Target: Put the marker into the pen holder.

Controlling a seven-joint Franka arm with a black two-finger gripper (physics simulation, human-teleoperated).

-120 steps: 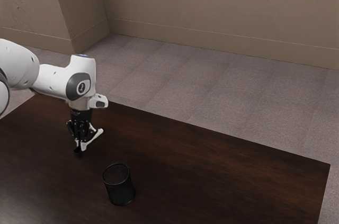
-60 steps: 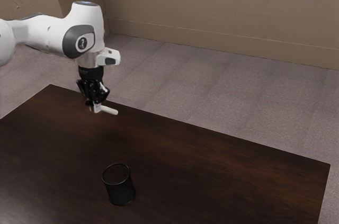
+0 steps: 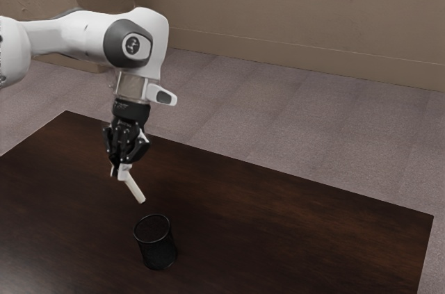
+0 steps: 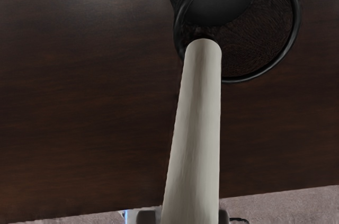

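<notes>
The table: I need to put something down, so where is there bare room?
On the table, bare wood runs from the pen holder to the corner at the exterior view's right; another patch lies between holder and that view's left edge. Crowded: near the holder's mouth, where the marker, held in the gripper, slants down.

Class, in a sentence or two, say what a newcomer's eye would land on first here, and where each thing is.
Probably the pale marker, jutting at a slant from the black gripper above the dark table. Next would come the white arm, reaching in from the exterior view's left, then the black mesh pen holder standing upright on the table.
</notes>
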